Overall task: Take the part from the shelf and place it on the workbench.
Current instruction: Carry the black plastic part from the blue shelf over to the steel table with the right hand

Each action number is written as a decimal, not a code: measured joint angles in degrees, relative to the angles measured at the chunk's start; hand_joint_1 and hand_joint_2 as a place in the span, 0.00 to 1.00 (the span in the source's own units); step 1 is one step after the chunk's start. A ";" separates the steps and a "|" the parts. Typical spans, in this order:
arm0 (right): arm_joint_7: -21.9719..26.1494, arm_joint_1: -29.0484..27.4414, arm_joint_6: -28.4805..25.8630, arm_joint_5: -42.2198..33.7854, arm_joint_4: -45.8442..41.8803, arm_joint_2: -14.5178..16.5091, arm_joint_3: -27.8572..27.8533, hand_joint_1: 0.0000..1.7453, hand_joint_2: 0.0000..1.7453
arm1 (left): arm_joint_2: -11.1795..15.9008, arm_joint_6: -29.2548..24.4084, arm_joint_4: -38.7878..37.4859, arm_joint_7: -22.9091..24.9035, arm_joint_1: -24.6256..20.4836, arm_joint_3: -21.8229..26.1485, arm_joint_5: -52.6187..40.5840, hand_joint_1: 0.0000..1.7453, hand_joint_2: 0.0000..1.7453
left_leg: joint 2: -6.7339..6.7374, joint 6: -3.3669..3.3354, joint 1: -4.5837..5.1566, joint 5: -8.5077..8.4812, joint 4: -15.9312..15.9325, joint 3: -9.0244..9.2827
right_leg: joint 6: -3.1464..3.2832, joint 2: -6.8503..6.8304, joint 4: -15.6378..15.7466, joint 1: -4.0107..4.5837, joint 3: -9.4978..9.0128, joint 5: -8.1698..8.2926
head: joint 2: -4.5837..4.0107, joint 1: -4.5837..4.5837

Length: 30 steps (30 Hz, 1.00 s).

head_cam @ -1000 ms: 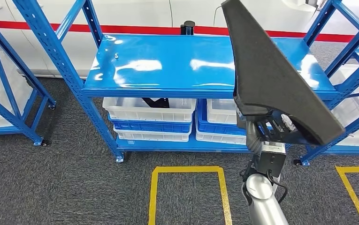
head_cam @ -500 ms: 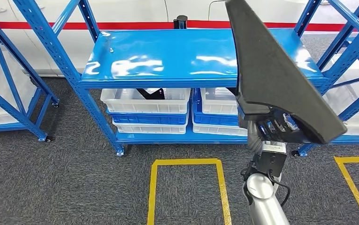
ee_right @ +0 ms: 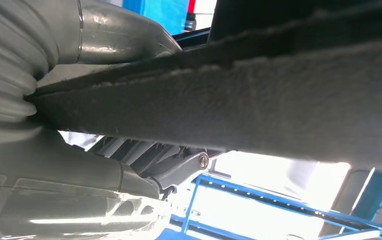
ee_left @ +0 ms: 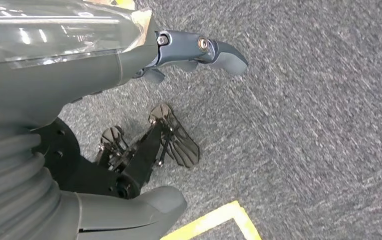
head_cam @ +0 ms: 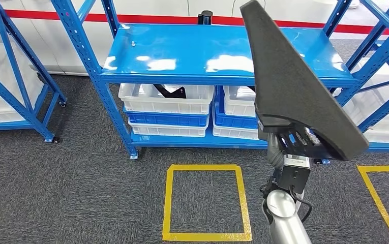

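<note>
Part (head_cam: 296, 86) right of centre in head view, held up over blue shelf (head_cam: 182, 56), clamped at its wide lower end by right hand (head_cam: 296, 140) fingers. Looks like light, stiff foam with a grippy matte face. Long axis near upright, narrow tip toward top of frame. Left hand (ee_left: 179, 145) hanging, fingers apart.

matt, rough dark foam part (head_cam: 296, 86); glossy blue metal shelf (head_cam: 182, 56); coarse grey carpet (head_cam: 70, 193)

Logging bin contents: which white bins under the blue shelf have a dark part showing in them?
The top-left white bin: a dark part sticks above its rim. The neighbouring top-right bin shows a bit of one too.
</note>
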State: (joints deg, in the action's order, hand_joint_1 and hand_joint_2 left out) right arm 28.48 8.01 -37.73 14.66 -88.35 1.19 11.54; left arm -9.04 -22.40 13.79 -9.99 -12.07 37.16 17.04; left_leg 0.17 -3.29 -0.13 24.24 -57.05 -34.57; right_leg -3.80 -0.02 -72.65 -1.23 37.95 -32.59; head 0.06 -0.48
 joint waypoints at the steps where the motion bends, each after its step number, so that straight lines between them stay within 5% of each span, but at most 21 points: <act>1: 0.00 0.00 0.00 0.01 0.02 0.01 0.01 0.99 1.00 | 0.01 0.00 0.00 0.00 0.00 0.00 0.01 0.00 1.00 | -0.02 0.14 0.01 -0.42 -0.03 -0.44 | -0.31 0.00 3.69 0.01 -2.67 1.24 | 0.01 0.00; 3: 0.00 0.13 0.00 0.03 0.02 0.05 0.04 0.99 1.00 | 0.00 0.00 0.00 0.00 -0.01 -0.01 0.03 0.00 1.00 | -0.05 0.63 0.15 -1.20 -0.14 -1.11 | -0.18 0.01 12.47 0.26 -8.52 2.63 | 0.01 -0.04; 5: 0.00 0.26 -0.03 0.04 0.03 0.10 0.08 0.99 1.00 | -0.01 -0.01 0.00 0.00 -0.02 -0.02 0.09 0.00 1.00 | -0.07 1.22 0.34 -1.93 -0.20 -1.40 | 0.48 0.06 16.53 0.67 -10.81 2.66 | 0.00 -0.08; 8: 0.00 0.33 -0.07 0.04 0.04 0.23 0.03 0.99 1.00 | 0.06 -0.03 0.00 0.00 0.01 -0.02 0.16 0.00 1.00 | -0.17 2.09 0.18 -1.69 -0.74 -1.86 | 1.78 0.00 16.70 0.24 -10.01 3.50 | 0.00 -0.11; 11: 0.00 0.49 -0.07 0.06 0.05 0.53 0.00 0.99 1.00 | 0.16 -0.04 0.00 0.00 0.03 -0.02 0.16 0.00 1.00 | -0.33 3.09 -0.14 5.22 -8.50 -4.72 | 3.30 -0.16 16.77 -0.16 -8.78 5.07 | 0.00 -0.19; 13: 0.00 0.46 -0.07 0.08 0.11 0.63 0.00 0.99 1.00 | 0.15 -0.04 0.00 0.00 0.05 -0.01 0.18 0.00 1.00 | -0.32 3.62 -0.36 8.84 -15.80 -6.72 | 3.32 -0.18 16.57 -0.09 -7.40 6.03 | 0.00 -0.21; 14: 0.00 0.44 -0.07 0.08 0.17 0.66 0.00 0.99 1.00 | 0.15 -0.05 0.00 0.00 0.06 -0.01 0.24 0.00 1.00 | -0.32 3.77 -0.48 8.92 -17.18 -6.55 | 3.21 -0.17 16.42 -0.08 -6.74 6.42 | 0.00 -0.20; 16: 0.00 0.44 -0.07 0.10 0.27 0.69 0.00 0.99 1.00 | 0.19 -0.13 0.01 -0.01 0.04 -0.01 0.39 0.00 1.00 | -0.31 3.88 -0.75 6.56 -13.10 -2.82 | 2.82 -0.16 16.01 -0.18 -5.75 6.94 | 0.00 -0.21; 18: 0.00 0.57 -0.07 0.13 0.32 0.71 -0.02 0.99 1.00 | 0.23 -0.21 0.02 -0.04 -0.06 -0.03 0.53 0.00 1.00 | -0.40 3.74 -0.85 4.81 -5.00 2.62 | 2.35 -0.16 15.43 -0.17 -4.98 7.28 | 0.01 -0.20; 20: 0.01 0.78 -0.07 0.19 0.40 0.79 -0.05 0.99 1.00 | 0.24 -0.33 0.01 -0.09 -0.13 -0.04 0.62 0.00 1.00 | -0.56 3.24 -0.59 4.67 -0.96 4.89 | 1.64 -0.17 15.02 0.04 -4.36 7.75 | 0.01 -0.16; 22: 0.02 0.90 -0.07 0.26 0.55 0.92 -0.05 0.99 1.00 | 0.23 -0.45 0.01 -0.13 -0.14 -0.04 0.71 0.00 1.00 | -0.58 2.31 -0.36 4.20 -0.63 4.43 | 0.67 -0.16 15.05 0.13 -3.92 8.34 | 0.00 -0.10; 24: 0.02 0.93 -0.07 0.27 0.66 0.96 -0.04 0.99 1.00 | 0.24 -0.52 0.02 -0.15 -0.21 -0.06 0.77 0.00 1.00 | -0.40 1.08 -0.39 3.22 -0.30 3.65 | 0.29 -0.14 13.81 0.06 -2.81 7.25 | 0.00 -0.07; 28: 0.02 0.92 -0.07 0.27 0.94 0.96 -0.01 0.99 1.00 | 0.23 -0.54 0.02 -0.20 -0.28 -0.17 0.83 0.00 1.00 | -0.16 0.08 -0.30 1.27 -0.20 1.29 | 0.90 -0.09 1.16 0.04 1.84 -0.50 | 0.01 -0.03; 30: 0.03 0.89 -0.07 0.26 1.14 0.95 0.00 0.99 1.00 | 0.21 -0.54 0.02 -0.20 -0.25 -0.25 0.91 0.00 1.00 | -0.12 0.11 -0.24 0.53 -0.24 0.29 | 0.39 -0.08 -1.89 0.04 2.09 -1.26 | 0.01 -0.03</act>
State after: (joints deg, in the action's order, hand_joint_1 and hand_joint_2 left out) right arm 28.51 8.90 -37.79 14.92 -87.20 2.13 11.54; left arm -8.84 -22.94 13.81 -10.19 -12.32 36.91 17.95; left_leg 0.05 -3.18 -0.37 24.77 -57.29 -34.28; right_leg -3.41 -0.10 -74.53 -1.19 40.04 -33.85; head 0.07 -0.51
